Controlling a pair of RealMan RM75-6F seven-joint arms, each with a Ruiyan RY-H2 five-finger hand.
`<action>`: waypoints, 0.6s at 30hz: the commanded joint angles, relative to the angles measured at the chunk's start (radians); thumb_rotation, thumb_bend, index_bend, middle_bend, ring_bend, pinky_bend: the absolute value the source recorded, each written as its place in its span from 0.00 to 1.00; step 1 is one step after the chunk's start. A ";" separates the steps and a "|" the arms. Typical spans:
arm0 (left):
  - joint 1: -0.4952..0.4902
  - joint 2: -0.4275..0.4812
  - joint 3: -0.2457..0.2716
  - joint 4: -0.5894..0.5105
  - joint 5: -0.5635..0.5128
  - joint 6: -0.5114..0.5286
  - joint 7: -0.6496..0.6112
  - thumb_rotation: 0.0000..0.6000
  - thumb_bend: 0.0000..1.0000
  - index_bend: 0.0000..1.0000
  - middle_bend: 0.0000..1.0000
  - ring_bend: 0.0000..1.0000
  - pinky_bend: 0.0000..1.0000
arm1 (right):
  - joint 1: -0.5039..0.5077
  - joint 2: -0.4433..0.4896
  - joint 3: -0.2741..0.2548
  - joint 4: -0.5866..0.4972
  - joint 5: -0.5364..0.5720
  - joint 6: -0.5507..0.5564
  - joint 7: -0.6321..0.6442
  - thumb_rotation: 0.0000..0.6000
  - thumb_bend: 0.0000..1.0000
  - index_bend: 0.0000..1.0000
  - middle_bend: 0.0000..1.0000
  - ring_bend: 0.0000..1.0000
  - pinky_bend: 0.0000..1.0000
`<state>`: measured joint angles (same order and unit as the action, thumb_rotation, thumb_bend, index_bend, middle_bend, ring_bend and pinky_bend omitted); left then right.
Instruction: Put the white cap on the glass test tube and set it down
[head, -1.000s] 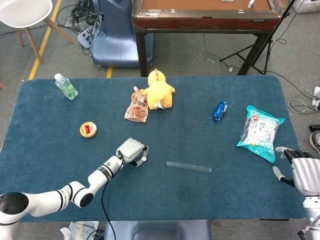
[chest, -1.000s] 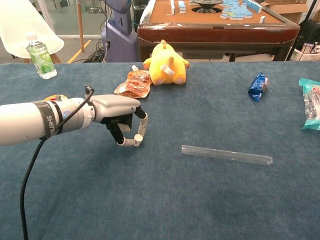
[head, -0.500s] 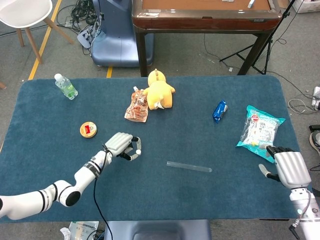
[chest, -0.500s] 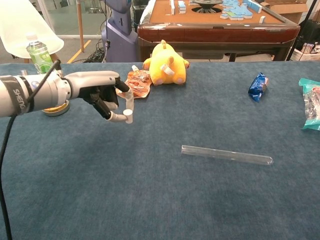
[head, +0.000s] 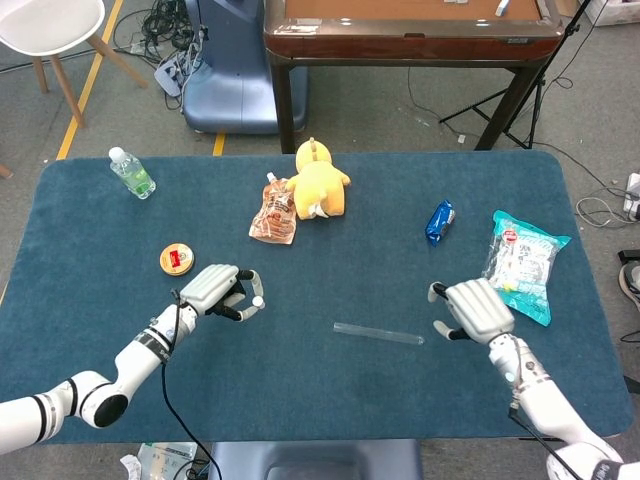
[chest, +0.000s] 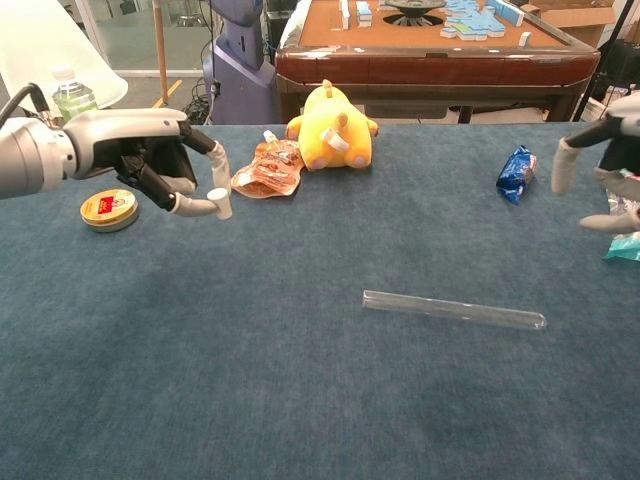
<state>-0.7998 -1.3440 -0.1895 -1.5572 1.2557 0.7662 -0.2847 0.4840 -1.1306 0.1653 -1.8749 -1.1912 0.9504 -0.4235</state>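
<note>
Meanwhile, the white cap (chest: 217, 196) is pinched and lifted by the left hand (head: 220, 290), while the spread right hand (head: 474, 310) has been brought near the glass test tube (head: 378, 334).

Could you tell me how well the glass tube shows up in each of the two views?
Head view: the tube is faint, nearly blending into the blue cloth. Chest view: the tube is clearer, with bright highlights along its edges. Both views are evenly lit, shadows soft.

Grey floor (head: 400, 110) with yellow tape line (head: 88, 85); brown wooden table (head: 410, 35) behind the blue-covered table (head: 340, 400); white chair (head: 50, 30) top left; cables (head: 165, 25) nearby.
</note>
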 joint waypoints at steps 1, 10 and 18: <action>0.012 0.016 0.006 -0.022 0.015 0.017 -0.002 1.00 0.32 0.54 1.00 1.00 1.00 | 0.080 -0.084 0.020 0.041 0.091 -0.069 -0.059 1.00 0.27 0.47 0.89 1.00 0.97; 0.020 0.033 0.019 -0.049 0.026 0.029 0.016 1.00 0.32 0.53 1.00 1.00 1.00 | 0.200 -0.265 0.000 0.155 0.237 -0.103 -0.147 1.00 0.25 0.55 0.95 1.00 1.00; 0.013 0.022 0.030 -0.049 0.023 0.010 0.026 1.00 0.32 0.53 1.00 1.00 1.00 | 0.262 -0.368 -0.037 0.228 0.332 -0.084 -0.216 1.00 0.19 0.55 0.95 1.00 1.00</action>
<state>-0.7862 -1.3215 -0.1598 -1.6062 1.2788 0.7765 -0.2594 0.7355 -1.4860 0.1353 -1.6558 -0.8717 0.8597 -0.6297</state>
